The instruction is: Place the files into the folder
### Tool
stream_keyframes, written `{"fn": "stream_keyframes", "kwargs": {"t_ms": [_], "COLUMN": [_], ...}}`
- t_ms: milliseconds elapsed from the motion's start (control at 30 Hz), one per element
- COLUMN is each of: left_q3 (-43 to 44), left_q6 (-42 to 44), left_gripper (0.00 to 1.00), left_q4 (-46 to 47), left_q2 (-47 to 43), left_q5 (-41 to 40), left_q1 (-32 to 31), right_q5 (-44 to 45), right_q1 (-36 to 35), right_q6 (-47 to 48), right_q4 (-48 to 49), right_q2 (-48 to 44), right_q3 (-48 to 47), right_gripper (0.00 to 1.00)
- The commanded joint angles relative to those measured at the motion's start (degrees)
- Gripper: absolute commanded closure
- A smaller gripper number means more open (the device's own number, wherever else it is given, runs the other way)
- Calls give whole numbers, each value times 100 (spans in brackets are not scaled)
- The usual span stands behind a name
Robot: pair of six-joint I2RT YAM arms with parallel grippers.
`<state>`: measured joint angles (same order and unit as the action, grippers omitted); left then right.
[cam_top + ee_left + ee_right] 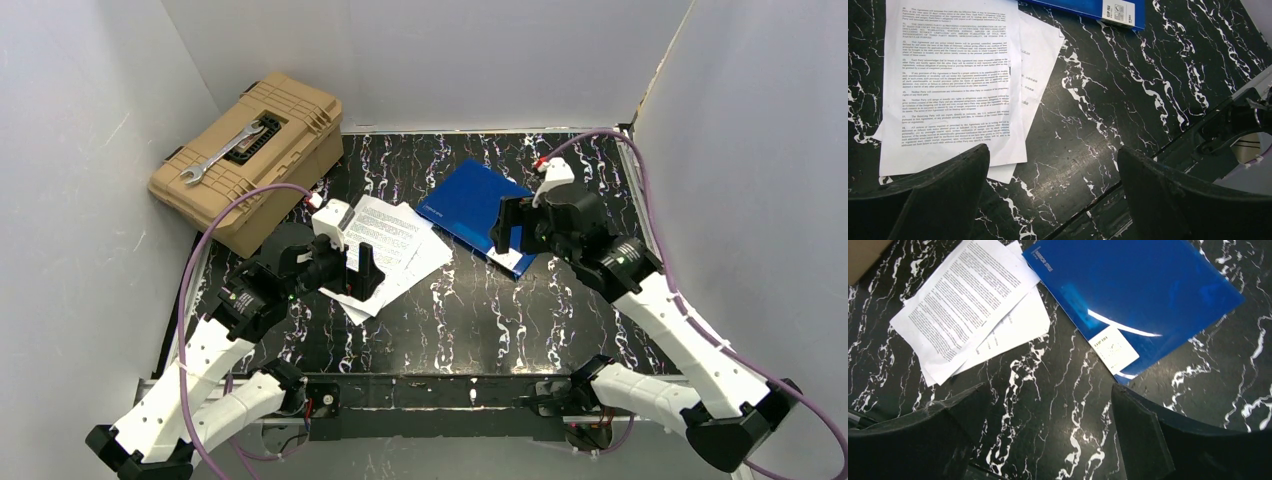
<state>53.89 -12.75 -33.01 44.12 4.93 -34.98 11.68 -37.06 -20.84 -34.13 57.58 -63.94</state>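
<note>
- White walls box in a black marbled table (470, 320); a tan toolbox (250, 165) sits in the far left corner with a wrench (222, 155) lying on its lid.
- The files (395, 250) lie flat on the table as a loose fan of printed sheets, between the toolbox and the folder (470, 205); the folder lies shut on the far right half, its white label (1115, 347) at the near corner.
- One corner of the sheets comes right up to a corner of the folder; I cannot tell whether they touch.
- The left gripper (362, 272) hovers over the near edge of the sheets with its jaws spread wide and nothing between them; the right gripper (512, 232) hangs above the folder's labelled corner, just as wide and just as empty.
- By my reckoning the job has not begun; no sheet is inside, the cover is down, and gathering the paper, lifting the cover and sliding the sheets in are all left to do.
- Only the top view shows both arms together, the wrench and the whole toolbox.
- The left wrist view brings the print close enough to see numbered paragraphs, yet catches only a strip of the folder.
- The right wrist view gives nearly the whole glossy cover, with a streak of glare across it.
</note>
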Motion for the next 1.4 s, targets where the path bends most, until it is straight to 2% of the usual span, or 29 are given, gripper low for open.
{"fn": "stream_keyframes", "kwargs": {"t_ms": [0,433,567,700,833,1100,1367], "left_q3": [-42,-87,-11,-39,-71,292,775], "left_q6": [-86,-370,-784,-1370,-1899,-2379,-2391], "left_gripper": [2,2,2,2,2,2,2], "left_q4": [155,112,-412,-812,-884,-978,-820], "left_q2": [-26,116,261,378,537,1330,2508], "left_q5": [238,217,-346,-1279,-1676,-2249,-2281], "left_q1": [9,9,9,9,9,58,598], "right_q5": [373,954,548,125,-45,6,112], "right_q1": [-9,-4,-3,-11,-133,-578,-925], "right_q6": [-113,415,369,77,-132,-248,-100], "right_q4": [-462,-659,-683,-256,178,497,717], "right_q2": [-350,-418,-19,198,425,1061,1433], "right_q3": [3,-162,-376,-182,15,-105,-127], "right_gripper": [1,1,1,1,1,1,1]}}
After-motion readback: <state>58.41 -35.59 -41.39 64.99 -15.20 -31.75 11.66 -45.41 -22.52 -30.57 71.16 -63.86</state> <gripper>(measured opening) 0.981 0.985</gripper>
